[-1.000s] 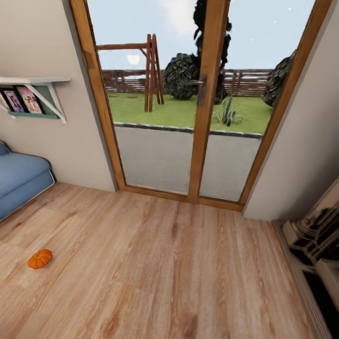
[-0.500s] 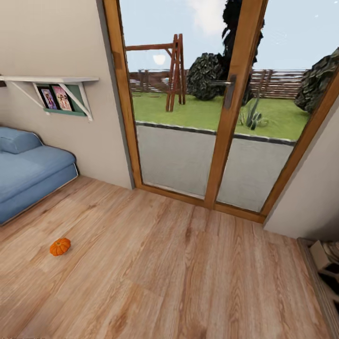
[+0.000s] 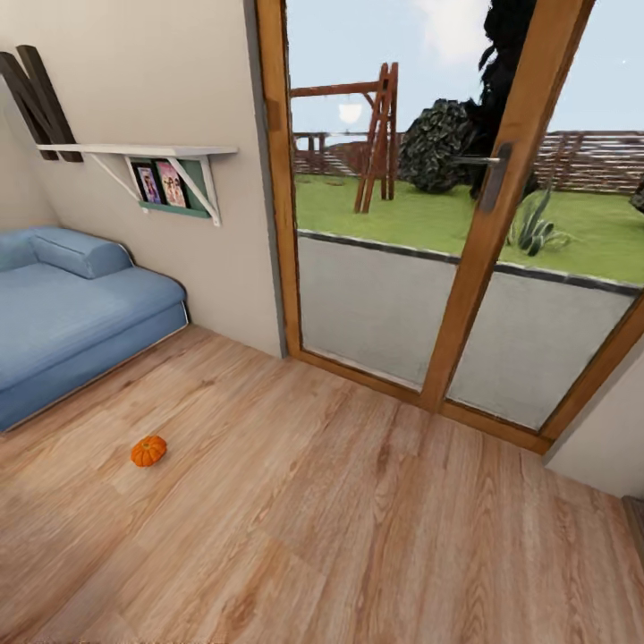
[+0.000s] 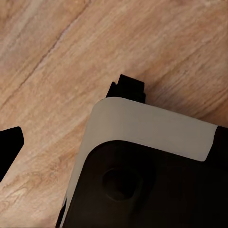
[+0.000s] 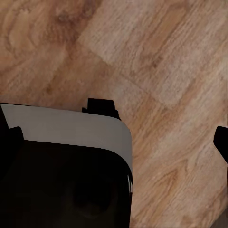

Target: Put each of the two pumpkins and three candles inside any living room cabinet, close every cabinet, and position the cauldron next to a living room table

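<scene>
One pumpkin [image 3: 148,451] lies on the wood floor [image 3: 358,537] near the blue sofa [image 3: 72,313]; since a second ago the head view has swung leftward, drawing it nearer centre; both pincers hang over bare floor, well apart from it, their spread untellable.

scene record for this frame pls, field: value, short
task item: small ribbed orange pumpkin, alone on the floor
surface: light wood plank floor
nearby: blue upholstered sofa, beyond the pumpkin at head view's left
wall: white bracket shelf, framed photos under it
ahead: wood-framed glass doors, shut, lawn outside
left gripper: fingers apart, empty
right gripper: fingers apart, empty
</scene>
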